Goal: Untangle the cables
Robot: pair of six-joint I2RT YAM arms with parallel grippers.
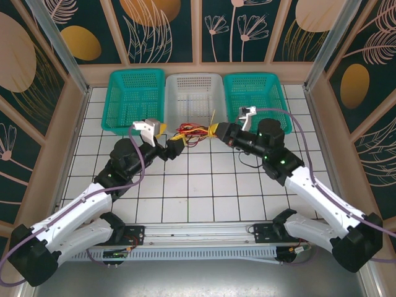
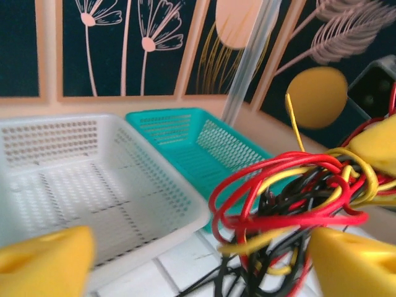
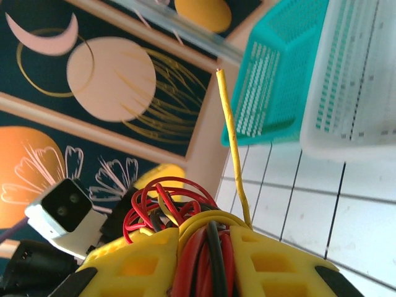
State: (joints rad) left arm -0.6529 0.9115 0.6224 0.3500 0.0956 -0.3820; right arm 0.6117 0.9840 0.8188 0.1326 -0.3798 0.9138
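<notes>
cables (image 1: 190,131) clamped tight between right jaws, left jaws spread wide

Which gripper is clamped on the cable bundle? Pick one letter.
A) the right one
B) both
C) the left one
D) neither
A: in the right wrist view the right gripper has its yellow fingers pressed onto the cables, while the left gripper stands wide open with nothing pinched.

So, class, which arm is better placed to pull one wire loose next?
Probably the left: the left gripper stands open at the cables, while the right gripper is clamped on them, anchoring the bundle.
</notes>
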